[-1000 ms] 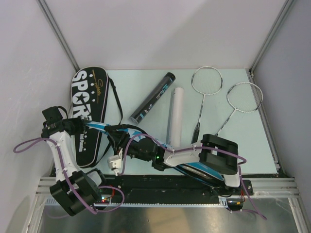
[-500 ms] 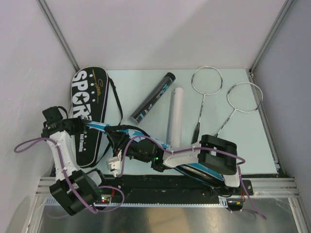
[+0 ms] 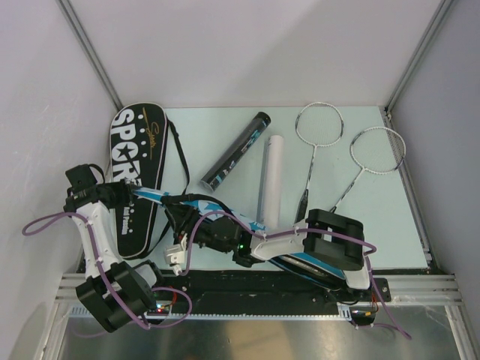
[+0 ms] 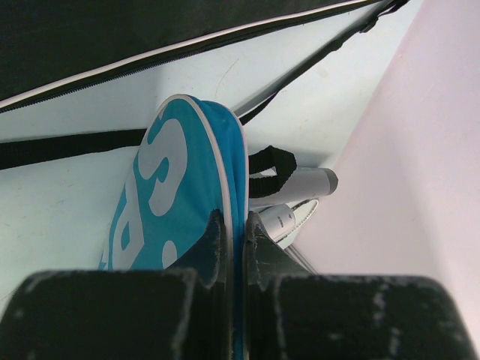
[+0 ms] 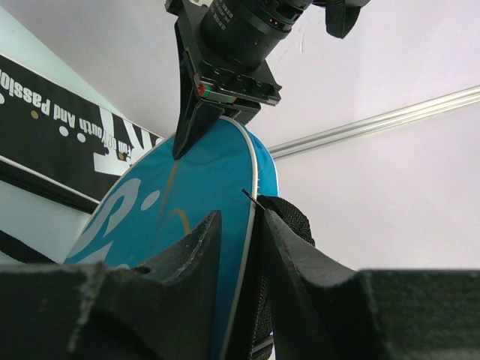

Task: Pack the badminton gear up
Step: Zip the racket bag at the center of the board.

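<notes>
The blue "SPORT" racket cover (image 3: 154, 196) is stretched between both grippers near the table's front left. My left gripper (image 3: 137, 193) is shut on its rounded end, and in the left wrist view (image 4: 238, 232) the fingers pinch the white-piped edge of the blue cover (image 4: 180, 187). My right gripper (image 3: 181, 211) is part open around the cover's edge further along. In the right wrist view (image 5: 250, 225) it is closing around the blue cover (image 5: 187, 202) together with a black strap. The black "SPORT" cover (image 3: 139, 172) lies flat at the left. No shuttlecocks show.
A black teal-printed tube (image 3: 236, 150) and a white tube (image 3: 271, 180) lie mid-table. Two silver rackets (image 3: 319, 124) (image 3: 376, 150) lie at the back right. The black cover's strap (image 3: 180, 154) trails beside it. Side walls stand close on the left and right.
The right arm has edged slightly to the left. The left gripper keeps the same hold on the blue cover; the right is still closing.
</notes>
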